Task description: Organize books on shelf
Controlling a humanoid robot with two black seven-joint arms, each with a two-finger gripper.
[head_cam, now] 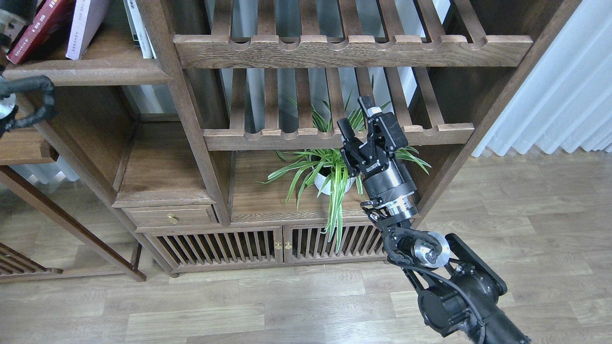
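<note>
Leaning on the shelf (86,71) up in the top left corner were the books.
The red book (40,28) and the pale book (81,26) tilted right. The right gripper (357,114) hung by the green plant (320,167), its jaws apart and holding nothing. Only a bit of the left arm (24,100) showed, its gripper out of sight.

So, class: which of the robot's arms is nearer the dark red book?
Left. The left arm is just below the dark red book at upper left; the right gripper is just right of centre, by the plant.
</note>
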